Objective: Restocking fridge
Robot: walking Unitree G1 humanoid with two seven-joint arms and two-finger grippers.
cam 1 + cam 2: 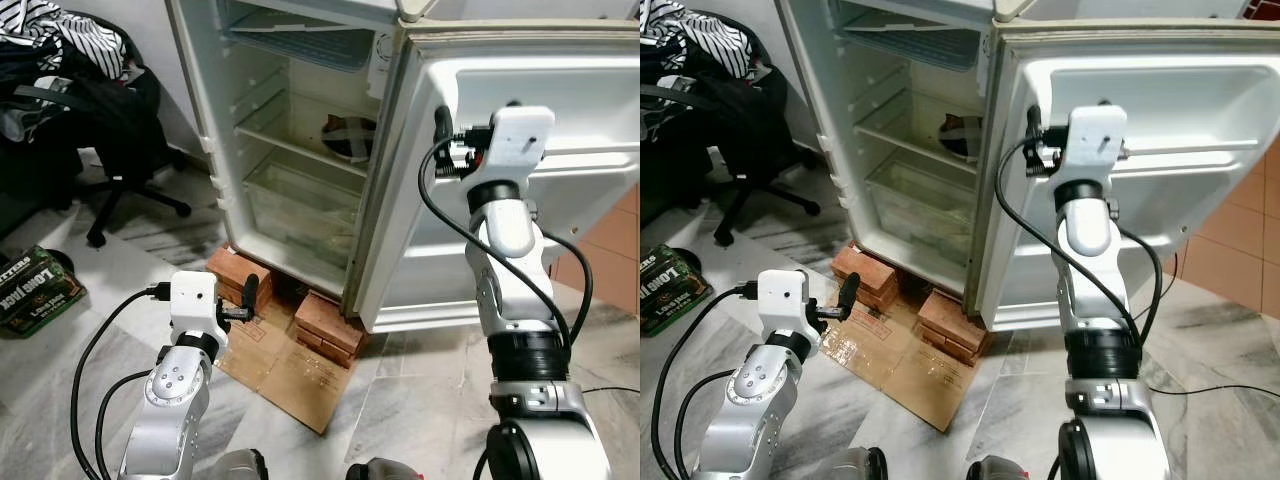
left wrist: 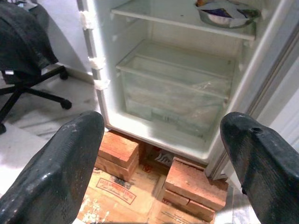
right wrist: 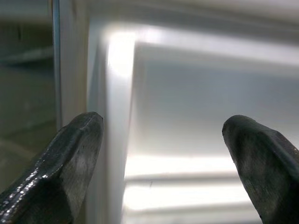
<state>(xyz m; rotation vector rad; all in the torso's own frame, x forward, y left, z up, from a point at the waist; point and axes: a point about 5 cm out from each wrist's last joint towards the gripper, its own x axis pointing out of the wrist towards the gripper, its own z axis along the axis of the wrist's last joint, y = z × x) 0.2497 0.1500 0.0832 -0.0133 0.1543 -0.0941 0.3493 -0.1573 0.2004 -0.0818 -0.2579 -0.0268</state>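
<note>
Standing open before the robot is a white fridge [image 1: 300,150], its door [image 1: 540,180] swung out to the robot's right and its base propped on red bricks [image 1: 330,325] that sit on a flattened cardboard sheet [image 1: 285,375] over the marble-patterned floor. Inside, the wire and glass shelves are mostly bare; a shallow bowl [image 1: 350,135] with something dark in it sits on the middle shelf toward the hinge side, and a clear crisper drawer [image 2: 182,93] occupies the bottom compartment. The right gripper [image 3: 161,154] is raised high at the inner face of the door, close to its edge, with its two black fingers [image 3: 70,158] spread wide apart and nothing between them. The left gripper [image 2: 163,158] is held low in front of the fridge, aimed at the crisper drawer and the bricks below it, its fingers [image 2: 65,163] likewise spread apart and holding nothing. Off to the robot's left stands a black office chair [image 1: 110,150] draped with dark and striped clothing [image 1: 60,40], and on the floor near it lies a green printed carton [image 1: 35,290]. Black cables [image 1: 480,240] loop along both silver arms.
</note>
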